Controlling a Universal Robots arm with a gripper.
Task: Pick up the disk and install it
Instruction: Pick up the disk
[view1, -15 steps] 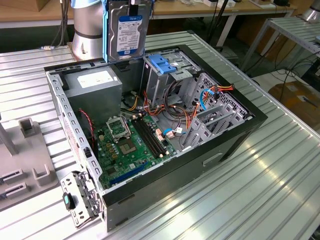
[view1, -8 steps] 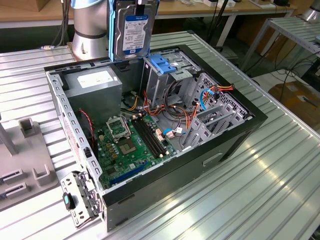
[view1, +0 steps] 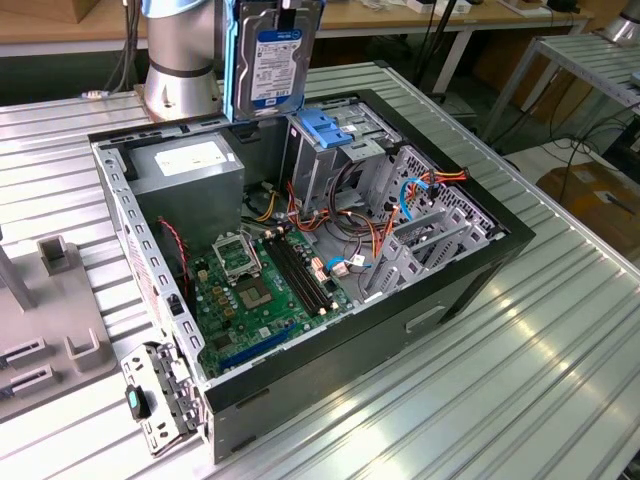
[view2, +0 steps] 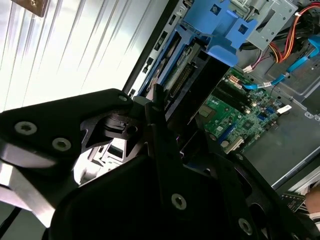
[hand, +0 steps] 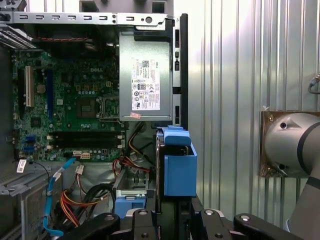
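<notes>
The disk (view1: 275, 60), silver with a white-and-blue label and blue side rails, hangs upright above the back of the open computer case (view1: 500, 250). It is just over the blue bracket (view1: 325, 128) on the grey drive cage. My gripper (view1: 283, 8) is shut on the disk's upper end at the top of the exterior view. In the first wrist view the disk (hand: 161, 170) is seen edge-on beside its blue rail (hand: 179, 170), clamped by the black gripper (hand: 170, 220). The second wrist view shows the disk's connector end (view2: 181, 75) past the black fingers (view2: 160, 130).
Inside the case lie the grey power-supply box (view1: 190, 165), the green motherboard (view1: 255, 290) and loose orange and blue cables (view1: 400, 195). The arm's base (view1: 180, 70) stands behind the case. A grey fixture (view1: 50, 300) sits on the ribbed metal table (view1: 480, 400) at the exterior view's left.
</notes>
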